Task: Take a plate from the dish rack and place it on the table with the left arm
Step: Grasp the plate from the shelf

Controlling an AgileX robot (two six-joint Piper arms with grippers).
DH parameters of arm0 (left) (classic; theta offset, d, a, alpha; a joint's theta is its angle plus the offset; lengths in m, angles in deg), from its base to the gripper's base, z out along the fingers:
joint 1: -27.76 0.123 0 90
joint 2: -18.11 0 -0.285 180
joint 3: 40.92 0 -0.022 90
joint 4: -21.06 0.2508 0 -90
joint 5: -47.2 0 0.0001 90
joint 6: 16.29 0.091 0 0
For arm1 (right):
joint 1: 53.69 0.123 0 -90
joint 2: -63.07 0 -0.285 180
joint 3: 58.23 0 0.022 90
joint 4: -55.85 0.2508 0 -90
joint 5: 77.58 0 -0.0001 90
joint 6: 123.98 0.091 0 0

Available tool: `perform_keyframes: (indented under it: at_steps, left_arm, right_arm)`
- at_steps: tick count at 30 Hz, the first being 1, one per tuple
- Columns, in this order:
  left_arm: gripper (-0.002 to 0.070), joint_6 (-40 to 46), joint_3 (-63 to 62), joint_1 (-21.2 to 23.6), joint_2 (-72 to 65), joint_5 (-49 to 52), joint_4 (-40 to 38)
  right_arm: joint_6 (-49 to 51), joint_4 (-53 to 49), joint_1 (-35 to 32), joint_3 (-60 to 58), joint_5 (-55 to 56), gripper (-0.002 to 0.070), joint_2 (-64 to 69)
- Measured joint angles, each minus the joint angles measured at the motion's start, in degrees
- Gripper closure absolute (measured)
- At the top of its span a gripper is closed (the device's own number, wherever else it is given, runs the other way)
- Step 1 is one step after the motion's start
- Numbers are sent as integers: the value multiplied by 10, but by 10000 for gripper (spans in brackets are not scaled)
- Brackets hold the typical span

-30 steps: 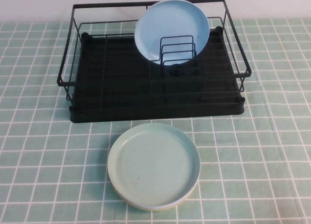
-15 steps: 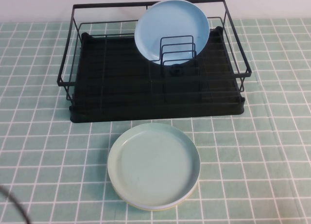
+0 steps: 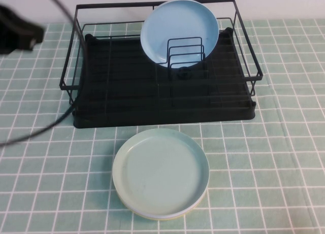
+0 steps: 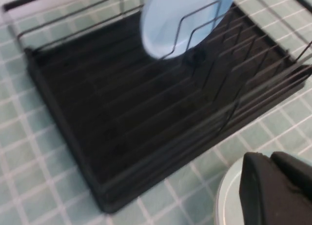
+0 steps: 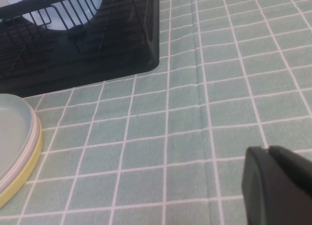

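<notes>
The sky-blue plate (image 3: 180, 26) stands upright against the wire dividers at the back right of the black dish rack (image 3: 127, 97). It also shows in the left wrist view (image 4: 165, 20), with the rack (image 4: 122, 112) below it. My left arm (image 3: 18, 28) hangs at the far left of the high view, level with the rack's back left corner and well clear of the plate, its cable trailing down. My left gripper (image 4: 270, 159) is shut and empty. My right gripper (image 5: 268, 149) is shut and empty over the table (image 5: 204, 112), out of the high view.
A pale mint-green plate (image 3: 160, 172) lies flat on the grid-cloth table (image 3: 284, 142) in front of the rack, apparently on top of other plates with pink and yellow rims (image 5: 34, 152). The left arm's cable (image 3: 56, 120) crosses the rack's left front corner.
My left arm has come into the high view at the upper left, and its cable now sweeps across the left side. The plates and rack have not moved.
</notes>
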Motion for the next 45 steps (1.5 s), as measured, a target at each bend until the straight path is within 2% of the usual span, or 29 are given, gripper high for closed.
perform_keyframes:
  at_steps: [4, 9, 11, 16, 19, 23, 28, 37, 45]
  left_arm:
    - [679, 72, -93, 0, -116, 29, -56]
    - [652, 126, -191, 0, -222, 44, -73]
    - [590, 146, -218, -1, -253, 44, -75]
    - [270, 217, -254, -30, -316, -6, -76]
    - [193, 264, -255, -62, -344, -75, -76]
    - [170, 311, -256, -102, -381, -160, -84]
    - [164, 338, -256, -131, -428, -257, -109]
    - [163, 384, -256, -134, -482, -338, -187]
    - [163, 529, -256, -134, -519, -357, -342]
  right_arm:
    - [0, 0, 0, 0, 0, 694, 0]
    - [0, 0, 0, 0, 0, 694, 0]
    - [0, 0, 0, 0, 0, 694, 0]
    - [0, 0, 0, 0, 0, 694, 0]
    - [0, 0, 0, 0, 0, 694, 0]
    - [0, 0, 0, 0, 0, 694, 0]
    - [0, 0, 0, 0, 0, 694, 0]
    - [0, 0, 0, 0, 0, 694, 0]
    - [0, 0, 0, 0, 0, 694, 0]
